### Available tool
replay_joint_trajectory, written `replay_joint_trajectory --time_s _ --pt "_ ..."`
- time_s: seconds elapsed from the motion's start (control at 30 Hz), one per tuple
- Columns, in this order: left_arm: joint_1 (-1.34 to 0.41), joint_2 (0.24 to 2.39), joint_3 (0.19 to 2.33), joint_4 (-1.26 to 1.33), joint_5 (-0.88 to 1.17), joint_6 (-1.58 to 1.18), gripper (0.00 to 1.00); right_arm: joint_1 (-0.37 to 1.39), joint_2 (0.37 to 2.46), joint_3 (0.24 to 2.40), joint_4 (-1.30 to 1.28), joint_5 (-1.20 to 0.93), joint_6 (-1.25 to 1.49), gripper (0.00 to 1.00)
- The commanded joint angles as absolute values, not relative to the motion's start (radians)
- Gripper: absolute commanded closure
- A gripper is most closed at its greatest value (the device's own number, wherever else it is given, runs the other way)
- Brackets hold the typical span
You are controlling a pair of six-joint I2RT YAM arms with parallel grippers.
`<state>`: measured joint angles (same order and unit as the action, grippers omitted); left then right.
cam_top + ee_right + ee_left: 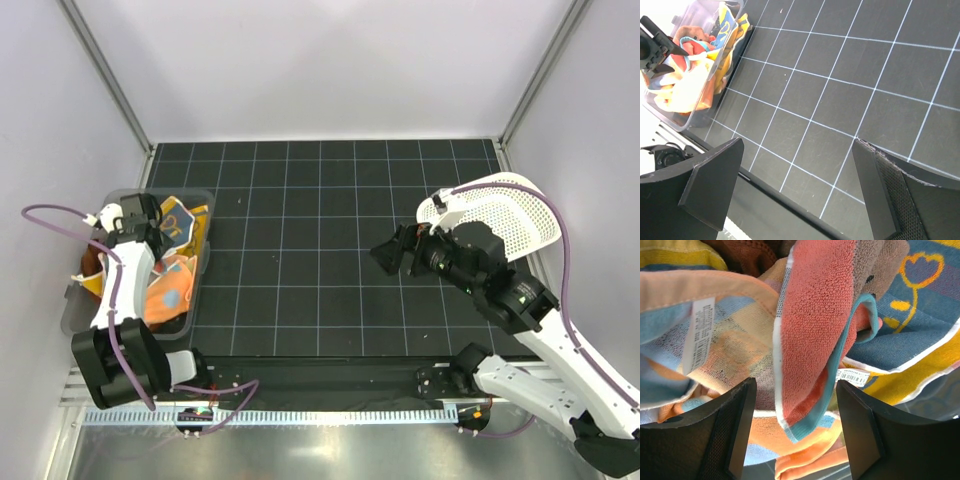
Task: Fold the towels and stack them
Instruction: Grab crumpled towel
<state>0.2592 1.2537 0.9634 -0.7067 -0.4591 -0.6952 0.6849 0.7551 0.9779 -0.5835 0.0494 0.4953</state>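
Several towels [170, 275] lie crumpled in a clear bin [75, 310] at the left. My left gripper [140, 215] reaches down into the bin. In the left wrist view it [796, 435] is open, its jaws standing either side of a hanging fold of coral towel with a teal edge [812, 350]. Around it lie a blue and yellow towel with a heart drawing [925, 335], an orange one [805, 452], a peach one with a label [735, 340] and a brown one [747, 252]. My right gripper [390, 255] is open and empty above the mat, as the right wrist view shows [795, 185].
A white perforated basket [505, 215] stands at the right, behind my right arm. The black gridded mat [310, 250] covers the table between bin and basket. The bin of towels [690, 75] and my left gripper [655, 45] show at the top left of the right wrist view.
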Motion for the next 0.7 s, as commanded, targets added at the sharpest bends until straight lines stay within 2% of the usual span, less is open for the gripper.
replay_joint_trajectory --time_s 0.0,0.13,0.2,0.23,0.33,0.37,0.43,0.53,0.67 --pt "0.267 1.275 0.996 -0.66 -0.466 -0.673 0.31 0.687 0.732 1.002 -0.552 0.064 0.436 0.0" --pt "0.267 1.315 1.006 -0.663 -0.486 -0.664 0.32 0.687 0.726 1.005 -0.558 0.069 0.417 0.01" --pt "0.268 1.339 1.034 -0.676 -0.495 -0.658 0.44 0.687 0.729 1.008 -0.561 0.06 0.413 0.0" --pt "0.267 1.344 1.045 -0.68 -0.497 -0.649 0.57 0.687 0.729 1.008 -0.564 0.058 0.411 0.0" --pt "0.265 1.347 1.095 -0.686 -0.506 -0.629 0.8 0.687 0.724 1.012 -0.569 0.054 0.41 0.0" --pt "0.265 1.341 1.109 -0.689 -0.497 -0.624 0.91 0.687 0.723 1.014 -0.574 0.052 0.41 0.0" --pt "0.265 1.33 1.175 -0.704 -0.463 -0.603 1.0 0.687 0.723 1.02 -0.578 0.051 0.419 0.0" --pt "0.227 1.307 1.317 -0.732 -0.387 -0.572 1.0 0.687 0.726 1.031 -0.584 0.048 0.425 0.0" --pt "0.094 1.328 1.558 -0.822 -0.416 -0.523 1.0 0.687 0.748 1.06 -0.597 0.061 0.442 0.01"
